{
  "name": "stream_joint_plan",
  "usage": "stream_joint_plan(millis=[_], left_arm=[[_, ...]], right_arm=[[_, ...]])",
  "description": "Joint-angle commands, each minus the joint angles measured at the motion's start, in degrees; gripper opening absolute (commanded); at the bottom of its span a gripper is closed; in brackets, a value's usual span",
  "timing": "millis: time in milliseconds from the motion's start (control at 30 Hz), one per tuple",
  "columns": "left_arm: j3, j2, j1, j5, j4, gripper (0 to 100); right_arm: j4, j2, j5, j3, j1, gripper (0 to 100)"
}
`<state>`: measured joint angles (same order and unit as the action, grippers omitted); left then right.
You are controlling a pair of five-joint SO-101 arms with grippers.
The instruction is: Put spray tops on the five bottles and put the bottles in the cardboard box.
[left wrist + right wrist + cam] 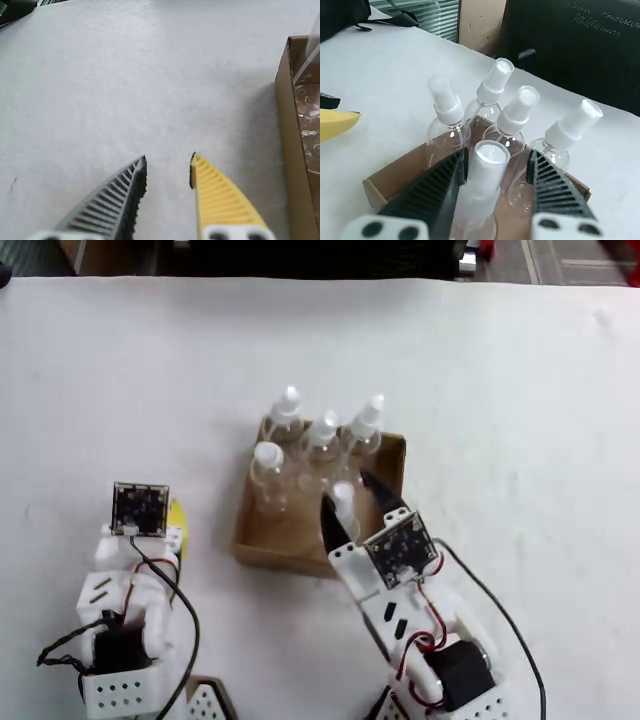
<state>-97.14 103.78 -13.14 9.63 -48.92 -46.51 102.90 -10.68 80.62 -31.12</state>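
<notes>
Obs: the shallow brown cardboard box [275, 540] sits mid-table on the white table surface [120, 370]. All 5 clear plastic bottles stand in it, each with a white spray top on.

4 of the bottles [322, 438] fill the far and left part of the box. The 5th bottle [343, 498] stands at the near right, a little apart from its neighbours.

Right gripper [498, 155]: black ribbed fingers spread, 1 on each side of the 5th bottle's spray top [487, 157]. The left-hand finger is at or just beside the cap and the other shows a gap, so the cap is not clamped.

Left gripper [168, 158]: 1 grey finger and 1 yellow, parted and holding nothing, low over bare table just left of the box.

Judgement: task looks nearly complete; the step in hand is letting go of bottle 5 and clearing the box.

Method note: keep the fingers wide and draw the right gripper straight up off the cap. Any sideways drift risks hooking the spray top, tipping bottle 5 or knocking the crowded neighbours. Confirm it stands unaided
</notes>
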Motion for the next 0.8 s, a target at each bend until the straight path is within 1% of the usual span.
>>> stream_joint_plan(millis=[0,300,467,533,633,767], left_arm=[[0.1,0.0,0.7,0.7,0.2,14],[0.1,0.0,0.7,0.7,0.2,14],[0.1,0.0,0.7,0.7,0.3,14],[0.1,0.0,0.7,0.7,0.1,14],[0.1,0.0,0.7,0.7,-0.1,14],[0.1,0.0,0.7,0.7,-0.2,14]], right_arm=[[-5.1,0.4,-0.3,-7.3,0.2,16.8],[-6.4,0.3,-0.4,-10.4,0.2,17.0],[-8.0,0.2,-0.3,-22.0,0.5,17.0],[-9.5,0.0,-0.2,-27.2,3.5,16.6],[-12.3,-3.0,-0.1,-32.8,11.1,16.6],[-15.2,-15.8,1.4,-38.7,21.3,16.9]])
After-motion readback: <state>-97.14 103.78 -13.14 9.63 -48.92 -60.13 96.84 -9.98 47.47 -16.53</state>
